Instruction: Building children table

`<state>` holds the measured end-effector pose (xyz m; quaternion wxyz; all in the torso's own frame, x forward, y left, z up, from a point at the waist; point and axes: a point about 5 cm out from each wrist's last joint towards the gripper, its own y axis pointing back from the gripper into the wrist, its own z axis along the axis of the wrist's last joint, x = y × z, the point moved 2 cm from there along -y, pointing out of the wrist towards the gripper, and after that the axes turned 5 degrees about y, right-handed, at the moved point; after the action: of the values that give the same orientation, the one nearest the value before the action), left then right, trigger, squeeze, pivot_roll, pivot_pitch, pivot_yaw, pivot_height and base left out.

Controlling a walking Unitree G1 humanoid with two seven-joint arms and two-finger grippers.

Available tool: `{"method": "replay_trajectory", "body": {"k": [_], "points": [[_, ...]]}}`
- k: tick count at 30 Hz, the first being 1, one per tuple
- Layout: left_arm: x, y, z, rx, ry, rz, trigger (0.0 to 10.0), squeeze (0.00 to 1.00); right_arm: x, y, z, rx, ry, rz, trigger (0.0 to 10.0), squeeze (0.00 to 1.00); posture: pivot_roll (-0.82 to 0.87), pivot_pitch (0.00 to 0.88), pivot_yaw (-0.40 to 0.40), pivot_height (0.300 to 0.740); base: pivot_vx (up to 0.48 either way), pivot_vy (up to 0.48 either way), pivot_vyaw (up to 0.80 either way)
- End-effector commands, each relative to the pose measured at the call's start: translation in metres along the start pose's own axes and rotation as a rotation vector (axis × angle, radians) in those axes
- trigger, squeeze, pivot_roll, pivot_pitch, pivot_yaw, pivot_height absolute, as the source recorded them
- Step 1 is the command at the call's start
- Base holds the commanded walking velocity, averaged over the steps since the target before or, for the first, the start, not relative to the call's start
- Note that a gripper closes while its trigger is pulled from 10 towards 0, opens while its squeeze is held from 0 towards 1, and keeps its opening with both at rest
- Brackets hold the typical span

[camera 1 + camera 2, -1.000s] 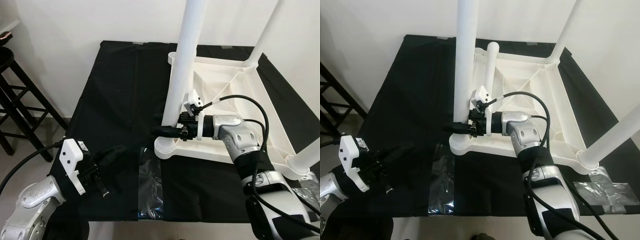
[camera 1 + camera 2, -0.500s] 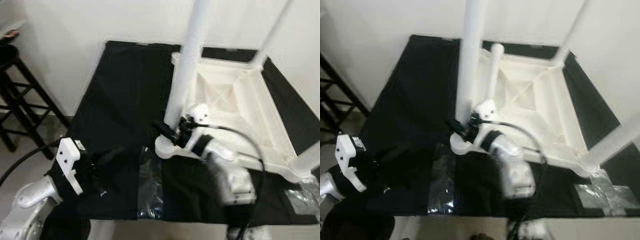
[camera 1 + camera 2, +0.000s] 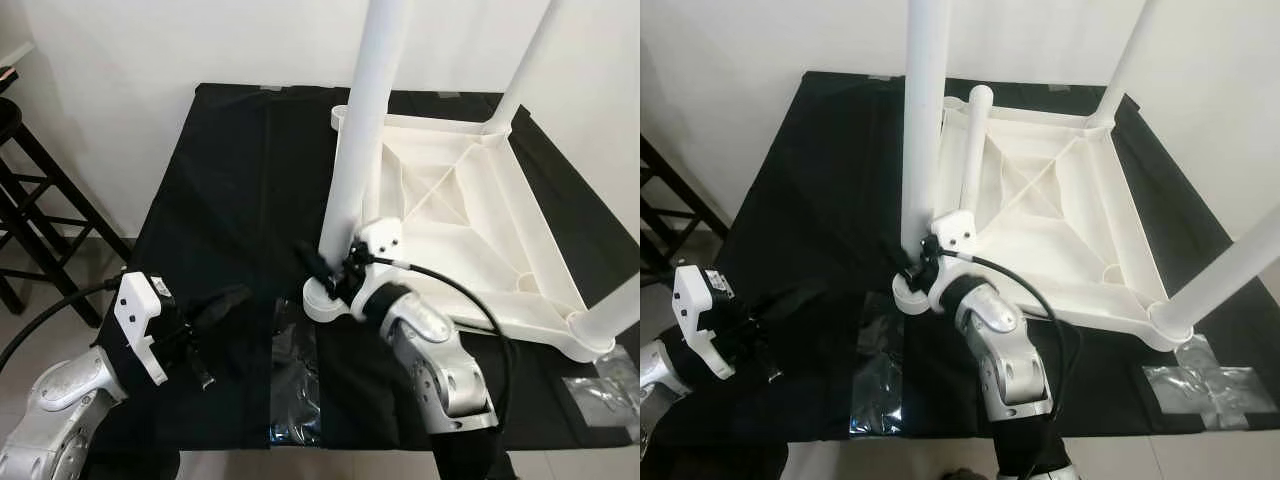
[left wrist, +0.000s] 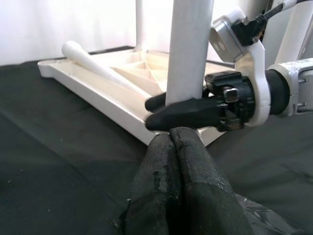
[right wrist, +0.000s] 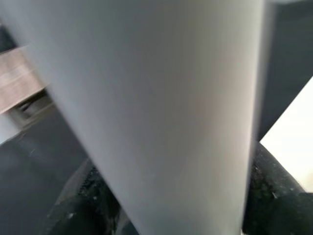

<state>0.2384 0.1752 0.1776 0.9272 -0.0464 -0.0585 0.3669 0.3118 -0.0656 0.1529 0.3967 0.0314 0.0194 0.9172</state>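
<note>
Black cloth (image 3: 230, 200), right gripper (image 3: 322, 272) clasping leg (image 3: 362, 130)

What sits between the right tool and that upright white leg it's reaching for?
Nothing visible. The right tool already has its fingers on either side of the leg, just above the corner socket.

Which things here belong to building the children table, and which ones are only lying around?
Belonging to the job:
- upside-down white tabletop
- near corner leg, clamped by the right claw
- loose leg lying in the tabletop

Lying about:
- black cloth
- dark stool
- tape patch
</note>
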Motion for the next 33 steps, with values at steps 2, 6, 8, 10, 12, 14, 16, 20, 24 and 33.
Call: {"method": "replay_trajectory", "body": {"k": [2,6,8,10,12,14,16,20,24,33], "points": [[-0.001,0.001,-0.005,0.023,0.01,-0.003,10.0,0.0,0.005,-0.002,0.006,-0.011,-0.007,0.073,10.0,1.0,0.05,0.133,-0.054,0.74,0.0,0.0,0.0],[-0.002,0.001,-0.006,0.023,0.012,-0.004,10.0,0.0,-0.02,0.004,0.037,-0.044,0.135,0.347,10.0,0.0,0.08,0.118,-0.058,0.74,0.0,0.0,0.0],[-0.002,0.001,-0.007,0.023,0.013,-0.003,10.0,0.0,-0.028,0.009,0.044,-0.037,0.173,0.458,10.0,0.0,0.08,0.115,-0.058,0.74,0.0,0.0,0.0],[-0.002,0.001,-0.007,0.027,0.012,-0.004,10.0,0.0,-0.042,0.018,0.046,0.039,0.205,0.626,10.0,0.0,0.08,0.115,-0.058,0.74,0.0,0.0,0.0],[-0.003,0.001,-0.008,0.028,0.013,-0.005,10.0,0.0,-0.046,0.019,0.046,0.066,0.211,0.66,10.0,0.0,0.1,0.11,-0.061,0.74,0.0,0.0,0.0],[-0.003,0.001,-0.008,0.028,0.013,-0.005,10.0,0.0,-0.046,0.019,0.046,0.066,0.211,0.66,10.0,0.0,0.1,0.11,-0.061,0.74,0.0,0.0,0.0],[-0.003,0.001,-0.008,0.029,0.014,-0.004,10.0,0.0,-0.052,0.017,0.049,0.076,0.203,0.659,10.0,0.0,0.1,0.11,-0.061,0.74,0.0,0.0,0.0],[-0.005,0.003,-0.009,0.034,0.017,-0.006,10.0,0.0,-0.069,0.01,0.064,0.058,0.146,0.643,1.8,0.0,0.12,0.109,-0.06,0.74,0.0,0.0,0.0],[-0.005,0.003,-0.009,0.035,0.018,-0.007,10.0,0.0,-0.075,0.01,0.067,0.055,0.126,0.658,0.4,0.0,0.12,0.109,-0.06,0.74,0.0,0.0,0.0],[-0.005,0.002,-0.007,0.029,0.018,-0.007,10.0,0.0,-0.08,0.024,0.057,0.057,0.153,0.695,0.0,0.0,0.11,0.124,-0.055,0.74,0.0,0.0,0.0]]}}
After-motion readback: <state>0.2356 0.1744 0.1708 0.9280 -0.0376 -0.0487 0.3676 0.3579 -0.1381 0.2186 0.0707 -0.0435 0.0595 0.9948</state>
